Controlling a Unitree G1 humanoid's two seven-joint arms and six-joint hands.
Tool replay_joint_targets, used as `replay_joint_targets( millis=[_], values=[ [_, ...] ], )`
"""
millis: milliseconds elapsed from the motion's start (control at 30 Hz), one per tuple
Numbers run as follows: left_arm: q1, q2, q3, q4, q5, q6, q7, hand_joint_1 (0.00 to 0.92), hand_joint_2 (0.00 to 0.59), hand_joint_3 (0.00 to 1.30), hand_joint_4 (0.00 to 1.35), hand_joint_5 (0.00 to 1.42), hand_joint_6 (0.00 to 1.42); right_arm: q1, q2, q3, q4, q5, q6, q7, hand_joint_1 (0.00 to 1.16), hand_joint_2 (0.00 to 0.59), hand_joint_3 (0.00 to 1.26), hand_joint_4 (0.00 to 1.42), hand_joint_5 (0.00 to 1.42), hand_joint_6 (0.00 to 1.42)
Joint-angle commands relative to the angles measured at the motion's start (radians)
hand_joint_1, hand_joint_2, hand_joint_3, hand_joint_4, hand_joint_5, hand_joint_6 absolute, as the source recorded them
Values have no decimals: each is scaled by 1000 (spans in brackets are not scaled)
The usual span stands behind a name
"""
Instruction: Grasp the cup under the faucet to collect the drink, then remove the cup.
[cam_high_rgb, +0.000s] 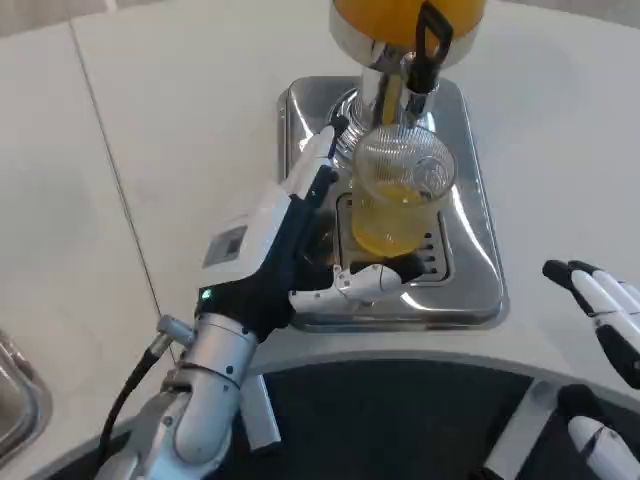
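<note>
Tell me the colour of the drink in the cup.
Yellow-orange, in the clear ribbed cup flanked by the left hand; head view.

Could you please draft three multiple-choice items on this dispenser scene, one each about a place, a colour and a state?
1. Where is the cup?
A. On the silver drip tray, below the faucet
B. On the bare table to the right of the tray
C. Lying tipped on the table by the right hand

2. What colour is the drink in the cup?
A. Red
B. Yellow-orange
C. Clear

3. What is the left hand doing?
A. Resting flat on the table
B. Reaching around the cup
C. Pressing the faucet lever

Answers: 1 A, the cup stands upright on the tray under the black tap. 2 B, yellow liquid fills its lower part. 3 B, its fingers flank the cup, while the right hand waits apart.
</note>
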Motion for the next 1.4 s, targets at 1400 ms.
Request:
replay_joint_targets(
  millis=[1400],
  values=[
    [-196,-135,-110,286,31,30,201,391,42,8,49,353,422,-65,-3,31,-55,31,194,46,68,493,14,0,91,126]
  ],
)
